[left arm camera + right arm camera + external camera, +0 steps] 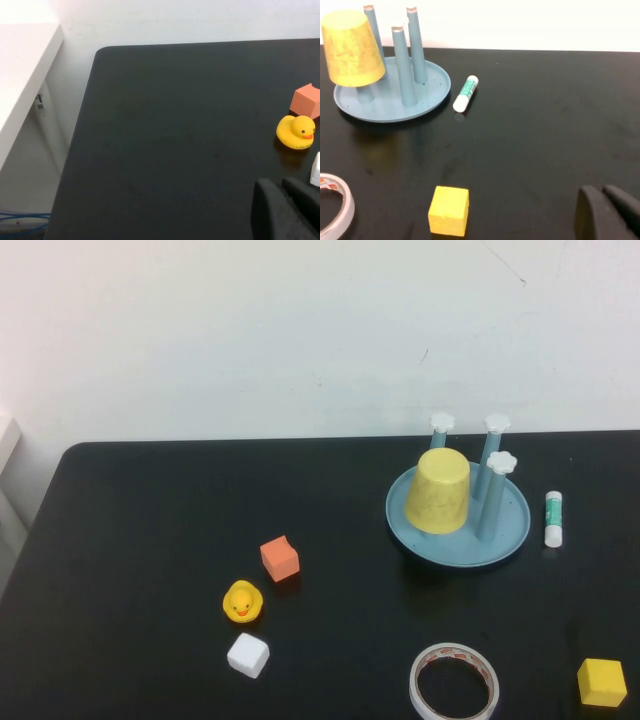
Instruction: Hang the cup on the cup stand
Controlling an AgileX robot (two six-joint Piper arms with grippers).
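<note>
The yellow cup [438,491] hangs upside down over one post of the cup stand [458,530], a blue-grey dish with blue posts and white caps, at the right rear of the black table. It also shows in the right wrist view [352,49] on the stand [420,107]. Neither arm shows in the high view. My left gripper [280,186] is shut and empty, over the table's left front, near the duck. My right gripper [601,192] is shut and empty, over the table's right front, far from the stand.
An orange cube [280,558], a yellow rubber duck [243,601] and a white cube [248,654] lie left of centre. A white tape roll [455,681] and a yellow cube [602,682] sit near the front right. A glue stick [553,518] lies right of the stand.
</note>
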